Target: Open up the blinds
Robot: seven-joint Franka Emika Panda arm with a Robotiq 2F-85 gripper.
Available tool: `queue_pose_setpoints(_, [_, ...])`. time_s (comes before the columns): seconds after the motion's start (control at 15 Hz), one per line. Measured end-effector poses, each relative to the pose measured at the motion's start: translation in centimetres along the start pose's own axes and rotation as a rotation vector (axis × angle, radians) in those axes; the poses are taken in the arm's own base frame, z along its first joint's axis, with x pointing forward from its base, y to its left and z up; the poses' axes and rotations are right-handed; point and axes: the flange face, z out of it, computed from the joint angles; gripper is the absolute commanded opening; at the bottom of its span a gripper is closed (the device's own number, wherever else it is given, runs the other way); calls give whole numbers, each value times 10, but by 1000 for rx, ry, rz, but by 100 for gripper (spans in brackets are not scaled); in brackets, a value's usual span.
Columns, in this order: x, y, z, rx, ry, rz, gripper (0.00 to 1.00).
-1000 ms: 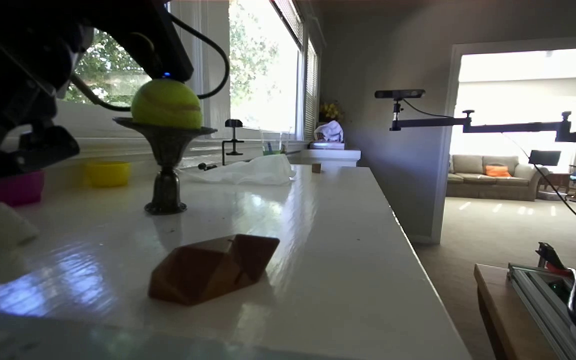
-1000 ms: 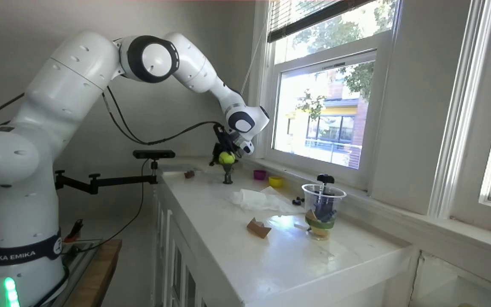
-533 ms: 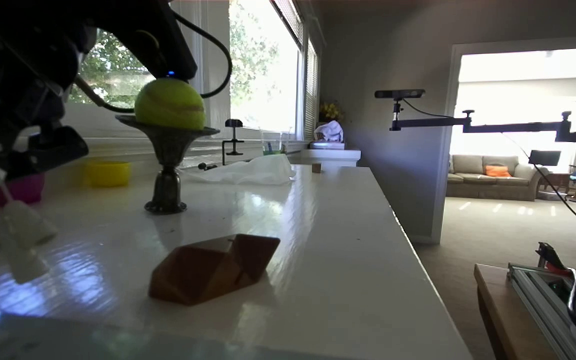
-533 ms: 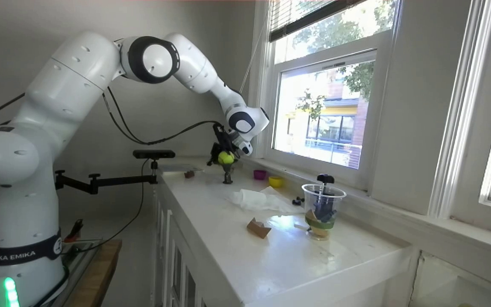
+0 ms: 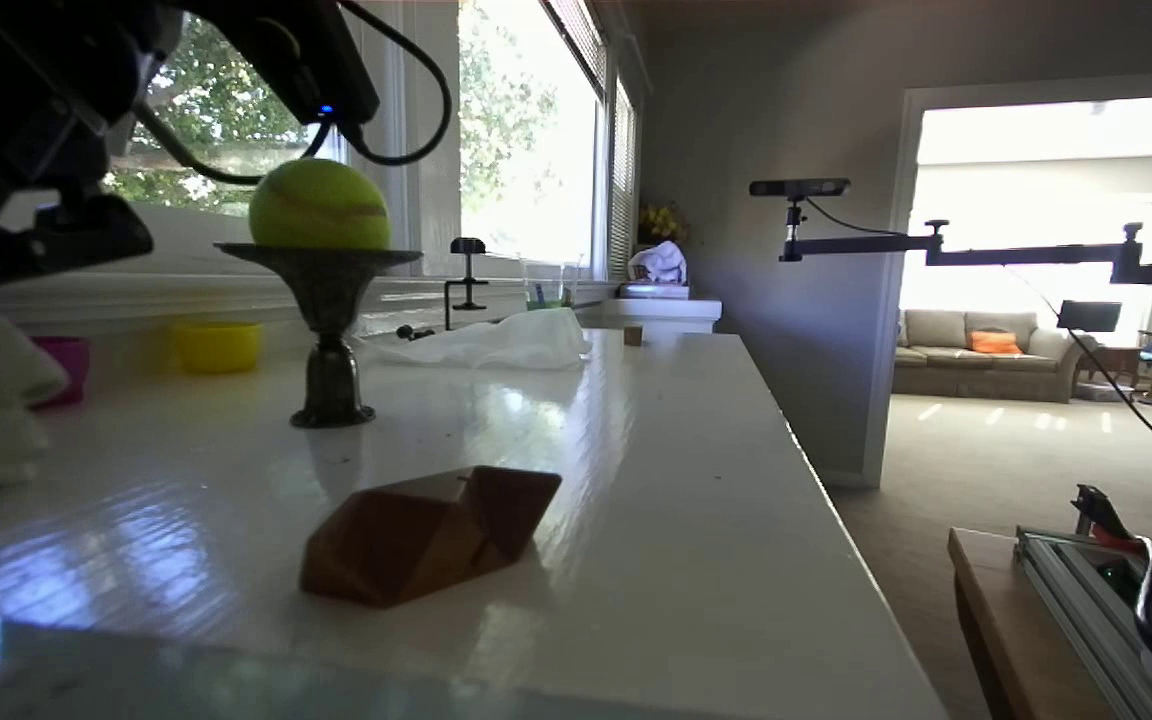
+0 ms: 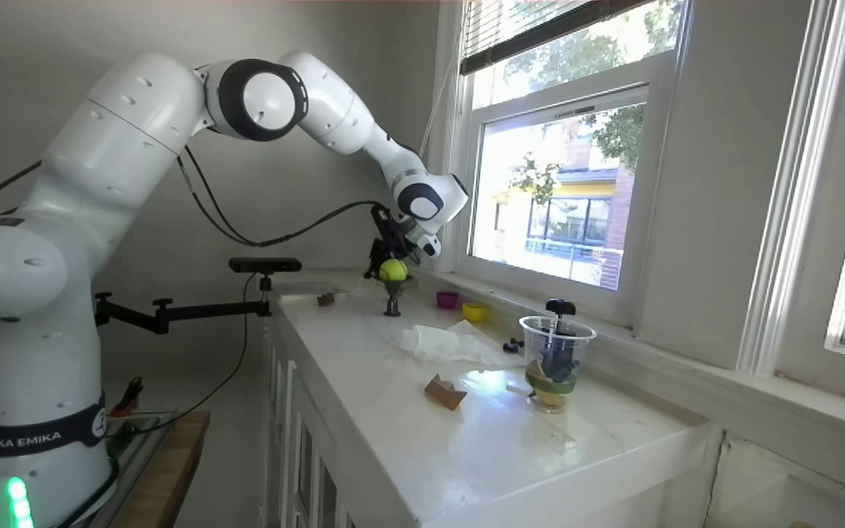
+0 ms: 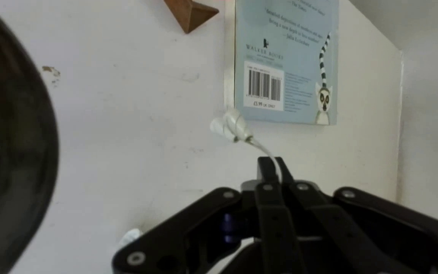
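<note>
- Wrist view: the gripper [image 7: 276,171] has its two fingertips [image 7: 265,169] pressed together, and a thin white cord [image 7: 265,150] runs in at the tips, apparently pinched there. White tassels [image 7: 237,125] hang free beyond them, beside a blue book [image 7: 304,64] on the counter [image 7: 127,144]; their height above it cannot be told.
- Place of the blinds: in an exterior view the blinds [image 6: 496,22] hang across the top of the window [image 6: 569,95], partway up. Their dark bottom rail [image 6: 540,33] crosses the upper glass, and the lower pane [image 6: 558,194] is uncovered.
- Governing relation: the blinds lie high above the gripper and well apart from it, to the upper right in that view. The slats' long axis runs level along the window wall — the cord, by contrast, slants steeply down from beside the blinds' left end and passes out of sight behind the arm [image 6: 338,117]. With a single arm, no choice of nearer side arises.
- Judgement: the pull on the cord is probably over, and the hand has eased up. The next move calls for opening the fingers to let go of the cord, then moving up and away.
- Hazards: the tennis ball [image 5: 319,205] rests on a stemmed cup [image 5: 331,385] near the gripper — a sideways swing could topple both. The thin cord might also slip.
</note>
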Motion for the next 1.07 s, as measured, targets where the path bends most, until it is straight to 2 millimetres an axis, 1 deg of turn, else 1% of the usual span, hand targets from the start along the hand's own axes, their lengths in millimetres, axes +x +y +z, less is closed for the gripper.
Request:
queue_pose_setpoints(0.13, [-1,-6,-15,-11,28,-13,0])
queue_pose_setpoints(0.2, [-1,-10,-21,-15,39,-20,2])
queue_pose_setpoints(0.27, [-2,-13,-26,-21,48,-27,27])
queue_pose_setpoints(0.33, [-2,-15,-29,-26,54,-32,28])
queue_pose_setpoints(0.4, [-3,-17,-32,-31,58,-36,33])
queue_pose_setpoints(0.8, [-9,-26,-45,-41,81,-49,75])
queue_pose_setpoints(0.93, [-13,-28,-55,-46,100,-51,90])
queue_pose_setpoints(1.0, [-16,-30,-64,-50,116,-54,96])
queue_pose_setpoints(1.07, [-19,-32,-75,-55,139,-57,100])
